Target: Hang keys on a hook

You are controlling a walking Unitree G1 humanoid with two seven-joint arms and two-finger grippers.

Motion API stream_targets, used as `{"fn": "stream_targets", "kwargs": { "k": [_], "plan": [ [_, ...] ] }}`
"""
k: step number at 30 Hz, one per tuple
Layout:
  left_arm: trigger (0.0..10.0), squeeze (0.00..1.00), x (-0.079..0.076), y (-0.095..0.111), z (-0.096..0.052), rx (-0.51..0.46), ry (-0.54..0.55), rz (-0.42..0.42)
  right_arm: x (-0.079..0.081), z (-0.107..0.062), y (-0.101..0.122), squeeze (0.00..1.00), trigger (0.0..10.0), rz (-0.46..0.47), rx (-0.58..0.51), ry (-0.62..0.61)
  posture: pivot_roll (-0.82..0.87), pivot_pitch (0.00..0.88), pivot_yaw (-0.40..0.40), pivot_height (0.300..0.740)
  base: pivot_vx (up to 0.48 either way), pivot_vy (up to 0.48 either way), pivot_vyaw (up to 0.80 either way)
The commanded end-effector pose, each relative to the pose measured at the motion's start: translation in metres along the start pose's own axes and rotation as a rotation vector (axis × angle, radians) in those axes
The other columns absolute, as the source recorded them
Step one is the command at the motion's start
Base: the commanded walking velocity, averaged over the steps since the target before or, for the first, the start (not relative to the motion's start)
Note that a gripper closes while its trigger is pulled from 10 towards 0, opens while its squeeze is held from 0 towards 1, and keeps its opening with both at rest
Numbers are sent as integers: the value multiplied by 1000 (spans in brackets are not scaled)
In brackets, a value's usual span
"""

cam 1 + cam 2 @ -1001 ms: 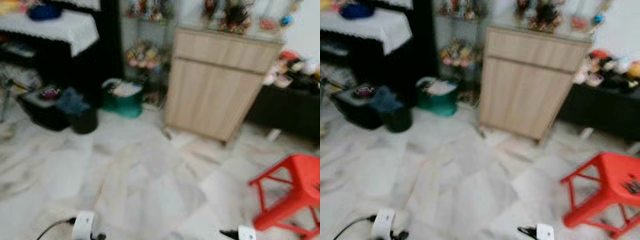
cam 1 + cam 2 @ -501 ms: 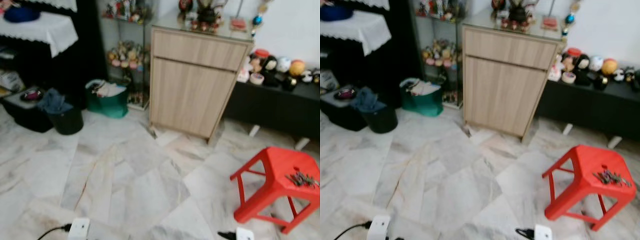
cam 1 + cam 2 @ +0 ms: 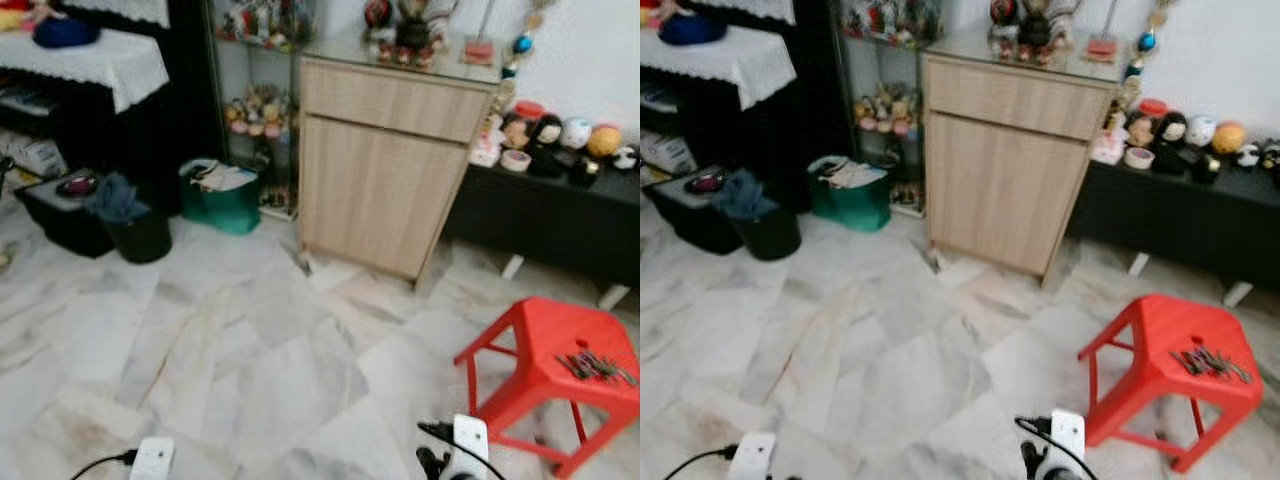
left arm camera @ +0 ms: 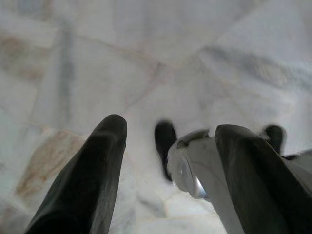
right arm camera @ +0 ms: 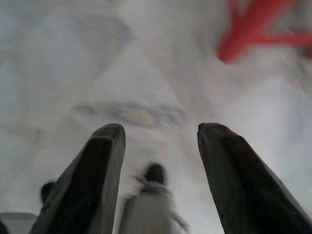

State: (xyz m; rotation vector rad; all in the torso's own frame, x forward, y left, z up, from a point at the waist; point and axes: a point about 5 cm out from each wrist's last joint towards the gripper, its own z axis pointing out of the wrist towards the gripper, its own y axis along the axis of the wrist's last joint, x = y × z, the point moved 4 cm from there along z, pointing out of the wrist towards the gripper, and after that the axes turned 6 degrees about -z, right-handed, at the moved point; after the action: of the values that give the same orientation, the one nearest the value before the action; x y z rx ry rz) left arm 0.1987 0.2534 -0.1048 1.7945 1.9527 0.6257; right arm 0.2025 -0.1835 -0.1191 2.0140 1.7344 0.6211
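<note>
I see the keys (image 3: 1208, 362) on the red stool (image 3: 1160, 335) at four o'clock, both grippers (image 5: 158, 146) wide apart and empty, so I'd step closer, square up, then lower the right one.

Marble tile floor (image 3: 250, 370), white w/ grey veins. On it: red plastic stool (image 3: 552, 375) w/ keys (image 3: 596, 367) on seat, wood cabinet (image 3: 392, 170), green bin (image 3: 222, 197), black bucket (image 3: 135, 232), black low bench (image 3: 560, 225) carrying figurines.
</note>
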Motion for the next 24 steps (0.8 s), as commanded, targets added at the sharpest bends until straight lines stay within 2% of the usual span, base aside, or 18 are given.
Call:
{"fn": "stream_targets", "kwargs": {
  "k": [1, 15, 22, 24],
  "plan": [
    [10000, 0, -4, -1, 1, 6, -9, -4, -6, -1, -1, 0, 10000, 17, -1, -18, 99, 0, -89, 740, 0, -270, 0],
    [10000, 0, -4, 0, 1, 7, -8, -10, -10, -3, -11, 0, 10000, 33, 29, -32, 99, 0, -87, 740, 0, -271, 0],
    [10000, 0, -2, 0, 1, 5, 1, -10, -9, -3, -13, 0, 10000, 33, 40, -29, 98, 0, -85, 740, 0, 0, -795],
    [10000, 0, -2, 0, 1, 0, 3, -15, -10, -3, -14, 0, 10000, 42, 36, -37, 95, 0, -83, 740, 0, 0, 0]
  ]
}}
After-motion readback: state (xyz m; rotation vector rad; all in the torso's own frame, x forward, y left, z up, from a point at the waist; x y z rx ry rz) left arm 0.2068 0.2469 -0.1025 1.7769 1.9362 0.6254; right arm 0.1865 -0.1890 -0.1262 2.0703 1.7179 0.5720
